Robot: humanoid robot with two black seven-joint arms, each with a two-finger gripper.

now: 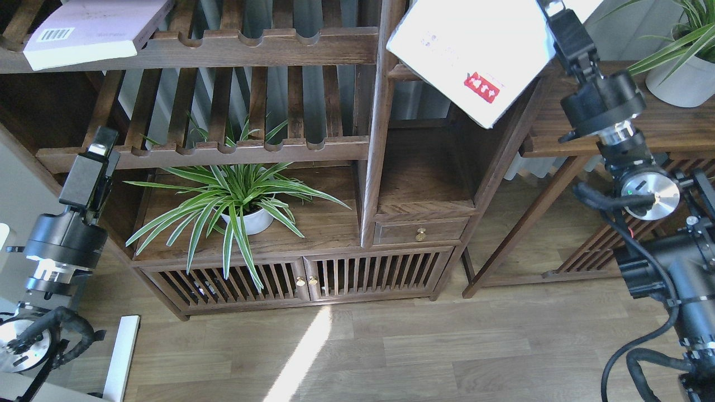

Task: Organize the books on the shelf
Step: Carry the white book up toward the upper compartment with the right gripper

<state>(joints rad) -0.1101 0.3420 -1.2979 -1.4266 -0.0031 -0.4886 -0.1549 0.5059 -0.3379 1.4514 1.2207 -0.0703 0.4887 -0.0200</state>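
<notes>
My right gripper (552, 8) is at the top edge, shut on the right edge of the large white book with a small red label (475, 50). It holds the book tilted in the air in front of the bookcase's upper right corner. The pale lilac-white book with a barcode (89, 30) lies flat on the slatted rack at the top left. The red-and-dark pictorial book is out of view. A solid flat-board shelf compartment (424, 187) is below the held book. My left gripper (102, 140) is at the far left, edge-on and away from the books.
A spider plant in a white pot (246, 209) stands on the lower left shelf. A small drawer (422, 231) sits under the compartment. A side table (609, 131) with a second potted plant (678, 78) stands right of the bookcase, close behind my right arm.
</notes>
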